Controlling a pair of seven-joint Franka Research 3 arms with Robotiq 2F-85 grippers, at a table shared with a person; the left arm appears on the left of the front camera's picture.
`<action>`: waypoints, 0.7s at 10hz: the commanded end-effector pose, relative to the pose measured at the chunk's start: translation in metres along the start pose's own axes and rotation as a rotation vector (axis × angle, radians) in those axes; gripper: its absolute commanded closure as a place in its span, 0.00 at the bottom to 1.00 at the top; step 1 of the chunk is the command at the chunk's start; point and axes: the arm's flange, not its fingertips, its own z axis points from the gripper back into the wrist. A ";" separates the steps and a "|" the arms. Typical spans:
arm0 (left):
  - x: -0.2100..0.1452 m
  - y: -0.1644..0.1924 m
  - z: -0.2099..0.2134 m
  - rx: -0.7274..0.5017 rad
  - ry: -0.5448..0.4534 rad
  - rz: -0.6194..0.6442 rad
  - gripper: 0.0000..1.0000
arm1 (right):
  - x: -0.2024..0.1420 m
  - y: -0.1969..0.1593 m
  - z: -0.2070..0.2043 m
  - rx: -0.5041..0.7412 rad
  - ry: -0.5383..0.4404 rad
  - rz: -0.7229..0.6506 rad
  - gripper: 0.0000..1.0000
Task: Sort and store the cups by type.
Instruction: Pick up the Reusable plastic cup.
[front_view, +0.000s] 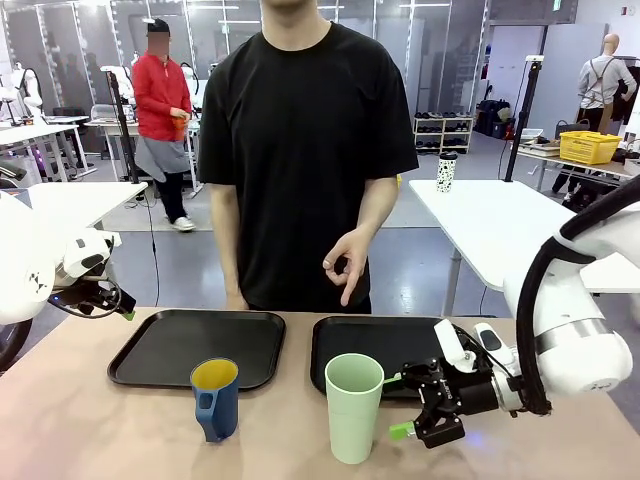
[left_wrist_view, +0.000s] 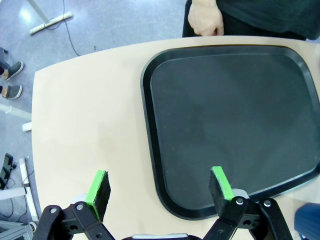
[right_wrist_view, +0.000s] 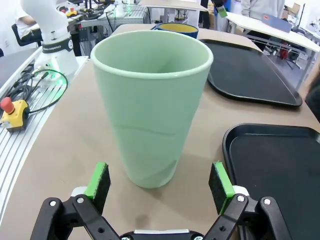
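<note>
Tumbler (front_view: 354, 405) and mug (front_view: 216, 398) stand unsorted on the surface (front_view: 110, 435); both trays (front_view: 200, 346) are bare. Left fingers (left_wrist_view: 99, 187) and right fingers (right_wrist_view: 100, 181) gape wide, empty.

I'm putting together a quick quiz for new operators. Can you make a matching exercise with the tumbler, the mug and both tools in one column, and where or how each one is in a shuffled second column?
Column one
1. green tumbler
2. blue mug
3. left tool
4. right tool

Column two
A. open, close beside the tumbler, facing it
B. yellow inside, on the table in front of the left tray
C. open, raised, facing the left tray's edge
D. on the table in front of the right tray

Pairs: 1-D, 2-B, 3-C, 4-A
</note>
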 end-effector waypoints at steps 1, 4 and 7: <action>0.000 0.000 0.001 0.000 -0.001 -0.001 0.00 | -0.002 0.002 -0.012 0.015 -0.031 0.041 0.00; 0.000 0.000 0.001 0.000 -0.001 -0.001 0.00 | -0.002 0.004 -0.020 0.060 -0.053 0.042 0.00; 0.000 0.000 0.001 0.000 -0.001 -0.001 0.00 | -0.002 0.006 -0.030 0.060 -0.071 0.049 0.00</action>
